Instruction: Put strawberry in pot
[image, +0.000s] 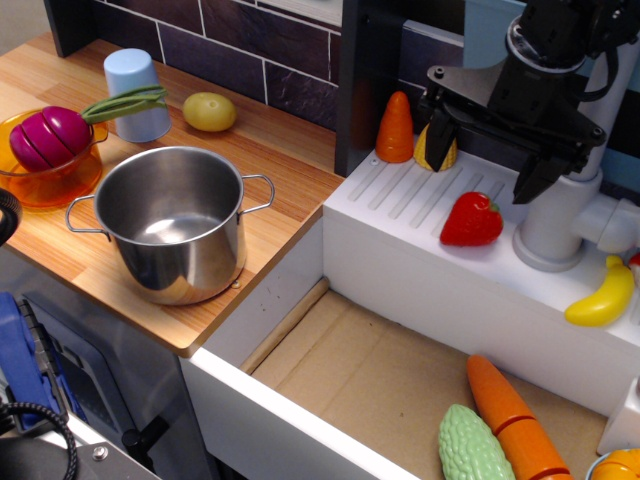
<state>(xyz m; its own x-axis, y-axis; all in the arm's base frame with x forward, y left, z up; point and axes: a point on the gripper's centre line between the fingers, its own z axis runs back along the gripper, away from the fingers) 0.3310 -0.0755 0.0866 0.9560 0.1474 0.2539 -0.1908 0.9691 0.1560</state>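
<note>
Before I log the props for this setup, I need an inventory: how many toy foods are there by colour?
Red: 1, the strawberry
Orange: 3, cone carrot, long carrot, round fruit
Yellow: 3, banana, corn, round fruit
Purple: 1, onion
Green: 1, gourd
Total: 9

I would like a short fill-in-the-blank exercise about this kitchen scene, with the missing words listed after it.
1. The strawberry lies on the white ridged ____.
2. The pot on the wooden counter holds ____.
3. The gripper hangs open ____ the strawberry.
4. The purple vegetable sits in the ____ bowl.

Missing words: drainboard; nothing; above; orange
</note>
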